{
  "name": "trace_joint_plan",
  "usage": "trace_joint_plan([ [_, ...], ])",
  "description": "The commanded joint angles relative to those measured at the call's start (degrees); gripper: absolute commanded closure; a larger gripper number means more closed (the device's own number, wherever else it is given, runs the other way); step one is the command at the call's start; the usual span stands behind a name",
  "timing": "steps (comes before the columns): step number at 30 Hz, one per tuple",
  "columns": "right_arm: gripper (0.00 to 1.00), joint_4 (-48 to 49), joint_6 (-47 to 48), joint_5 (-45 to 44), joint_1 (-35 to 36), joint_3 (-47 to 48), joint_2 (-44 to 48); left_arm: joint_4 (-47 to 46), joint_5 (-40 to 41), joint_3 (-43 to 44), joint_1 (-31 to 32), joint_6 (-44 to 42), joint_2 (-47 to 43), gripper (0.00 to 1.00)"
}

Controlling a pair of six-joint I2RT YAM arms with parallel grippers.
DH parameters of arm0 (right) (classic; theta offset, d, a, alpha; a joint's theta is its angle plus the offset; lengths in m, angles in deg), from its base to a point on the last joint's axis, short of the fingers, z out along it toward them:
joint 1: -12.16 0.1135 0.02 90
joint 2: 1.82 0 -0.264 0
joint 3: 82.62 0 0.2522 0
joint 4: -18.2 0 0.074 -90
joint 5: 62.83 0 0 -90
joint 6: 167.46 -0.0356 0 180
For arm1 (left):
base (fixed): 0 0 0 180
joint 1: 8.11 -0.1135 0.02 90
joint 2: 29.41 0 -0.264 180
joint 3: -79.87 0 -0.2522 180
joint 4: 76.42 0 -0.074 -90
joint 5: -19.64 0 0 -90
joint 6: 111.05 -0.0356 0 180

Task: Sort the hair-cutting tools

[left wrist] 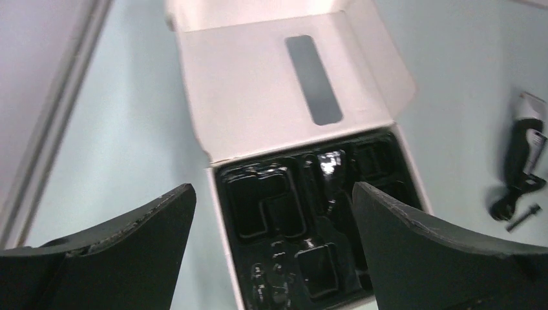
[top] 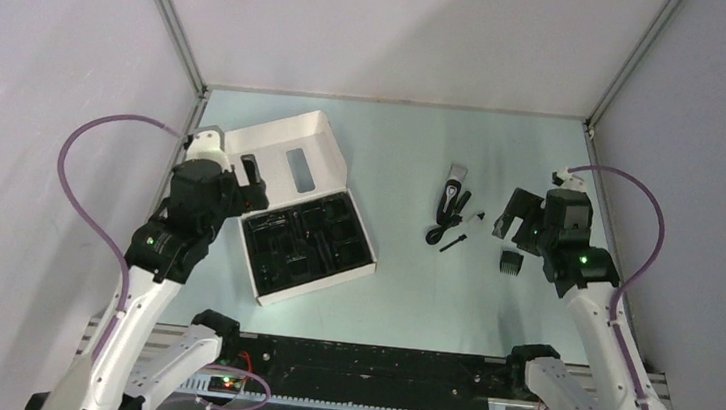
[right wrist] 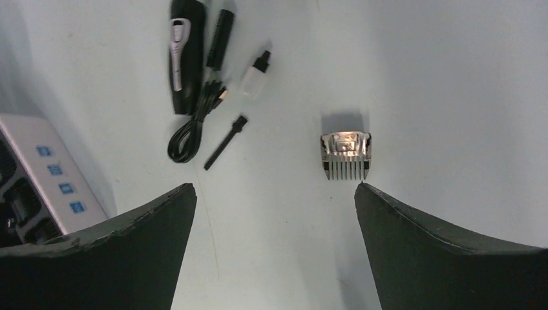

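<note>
With the right hand (right wrist: pixel 274 248) and left hand (left wrist: pixel 274 255) both spread wide and empty, the low comb attachment (right wrist: pixel 346 155) lying on the table (right wrist: pixel 452 77), apart from the clipper (right wrist: pixel 184 58), could skid away under an off-centre pinch.

We see our left gripper (left wrist: pixel 273 187) with its jaws spread wide apart. Straight ahead, framed in the gap, lies the white box (left wrist: pixel 258 97). Its lid is folded back away from us, with a grey window (left wrist: pixel 313 79) in the lid. Its black tray (left wrist: pixel 258 210) of glossy moulded compartments sits just beyond the fingertips (left wrist: pixel 174 200). Well off to the gripper's right, on the pale bench (left wrist: pixel 452 97), rests the clipper (left wrist: pixel 525 147), with the black cord (left wrist: pixel 505 205) and thin brush (left wrist: pixel 523 217) at its nearer end.
</note>
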Motion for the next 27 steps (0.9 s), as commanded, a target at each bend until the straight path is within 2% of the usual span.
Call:
trace_joint_plan([
  [1, 0.03, -1.3, -4.2, 3.0, -5.0, 1.9, -5.3, 0.0, 15.4, -1.5, 1.4, 0.3, -4.8, 0.02],
  [7, 0.08, -4.5, -5.3, 0.0, -5.6, 2.0, -14.8, -8.0, 22.4, -9.9, 4.8, -1.4, -11.7, 0.02],
  [10, 0.18, -3.9, -6.0, -1.8, -4.3, 2.0, -18.3, -10.2, 23.6, -12.7, 6.2, -2.4, -11.9, 0.02],
  [17, 0.40, -2.5, -7.9, -6.7, -0.8, 3.5, -28.0, -10.4, 24.0, -14.0, 7.5, -3.3, -12.8, 0.02],
  [27, 0.53, -0.4, -9.1, -11.9, 1.6, 5.3, -36.7, -10.9, 22.3, -14.6, 8.0, -3.9, -13.6, 0.02],
])
